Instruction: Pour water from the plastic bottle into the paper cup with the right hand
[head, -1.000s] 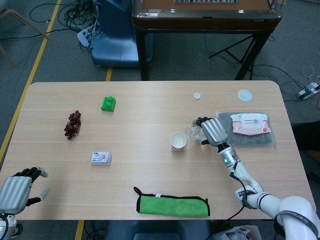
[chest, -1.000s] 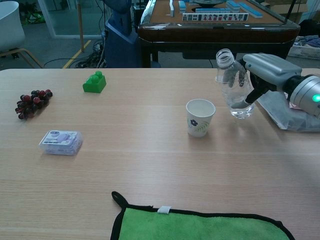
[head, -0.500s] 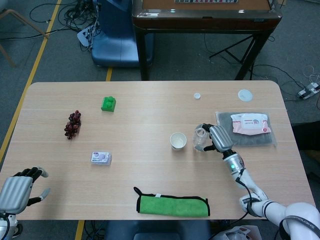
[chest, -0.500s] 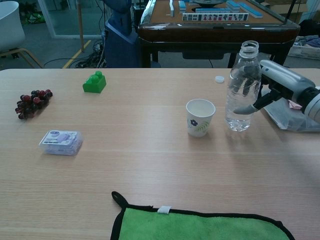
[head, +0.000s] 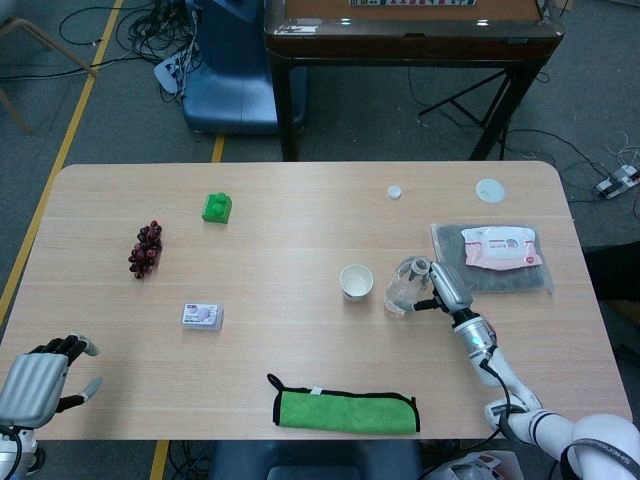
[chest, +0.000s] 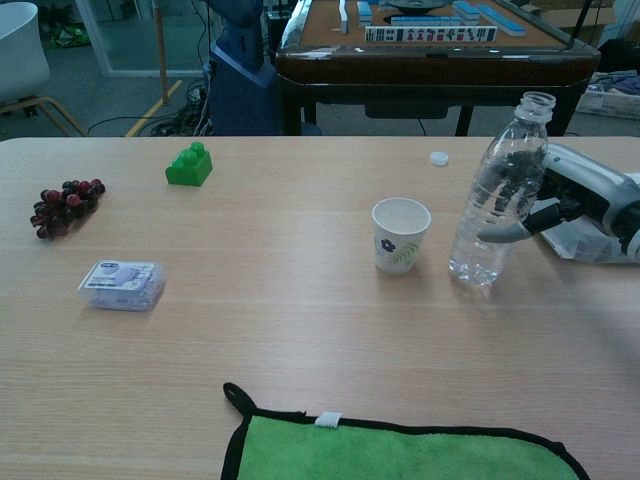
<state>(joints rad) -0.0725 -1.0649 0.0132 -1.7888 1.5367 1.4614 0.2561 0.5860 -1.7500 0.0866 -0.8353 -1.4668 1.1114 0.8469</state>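
So the plastic bottle (chest: 497, 205) is back down on the table (chest: 300, 330) now; a second ago the right hand (chest: 570, 195) had it tipped over toward the paper cup (chest: 400, 234), mouth pointing cupward, and half a second ago it was swinging back to vertical. Now it stands just right of the cup, near it but not touching, leaning slightly away from it in the chest view — base looks to be on the wood, though I can't swear it's fully settled. Cap is off; only a little water sits at the bottom.

The right hand has slid back to the right too; its fingers still wrap the bottle's far side and the thumb runs across the front, so I'd call it still gripping, just loosely by the look of it. Can't see into the cup from either camera well enough to say how much water landed in there.

My read: the pour itself is over and this is the set-down; what's left is letting go cleanly without knocking that lean into a topple — the cup is right there.

Left hand (head: 35, 380) sits at the near left corner, holding nothing, fingers curled in; it hasn't budged across these frames.
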